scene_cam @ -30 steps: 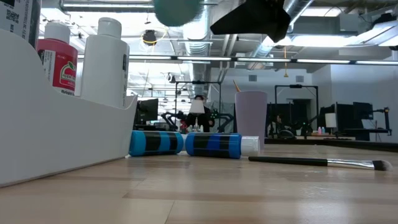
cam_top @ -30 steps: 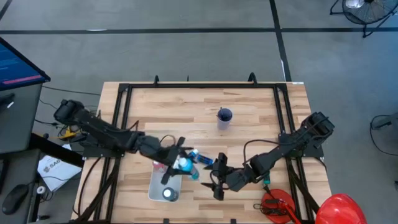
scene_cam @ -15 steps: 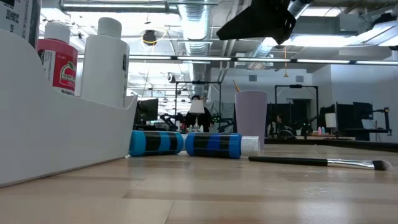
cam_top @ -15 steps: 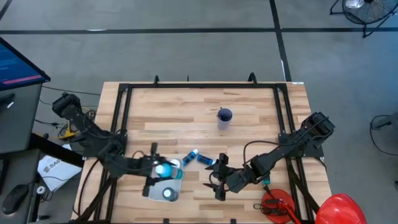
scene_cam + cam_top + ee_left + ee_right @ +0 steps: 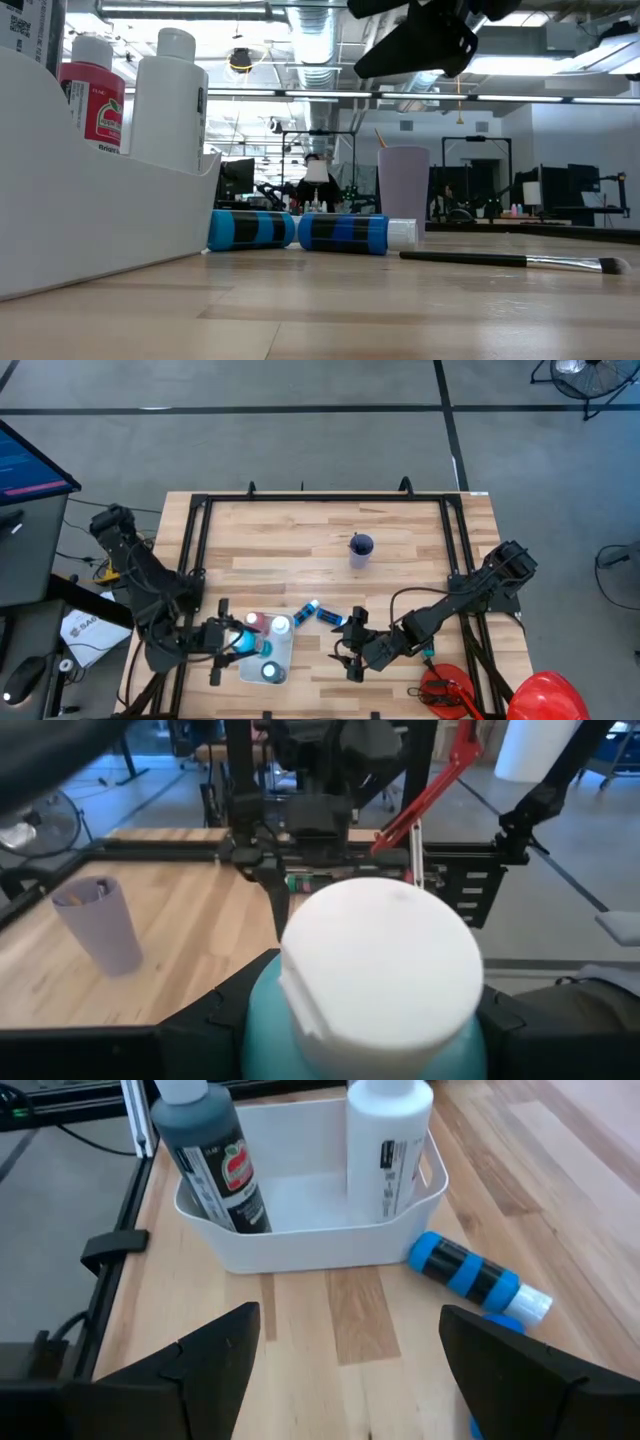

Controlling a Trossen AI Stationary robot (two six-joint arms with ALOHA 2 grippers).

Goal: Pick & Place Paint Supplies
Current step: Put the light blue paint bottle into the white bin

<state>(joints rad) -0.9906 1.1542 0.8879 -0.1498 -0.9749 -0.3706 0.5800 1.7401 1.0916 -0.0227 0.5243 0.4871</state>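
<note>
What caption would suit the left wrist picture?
Left pincer holding a teal paint bottle by its sides, white cap up, a purple cup beyond.

My wooden table (image 5: 300,540) has a pale butcher-block top inside a black frame (image 5: 195,530). Near its middle toward the far edge a purple cup (image 5: 361,550) stands upright. Toward the near edge a white bin (image 5: 281,656) sits on the wood. Just beside the bin two blue paint bottles (image 5: 318,611) lie on their sides, close together; in the low view they lie end to end. A dark-handled brush (image 5: 510,261) lies flat on the wood near them.
</note>
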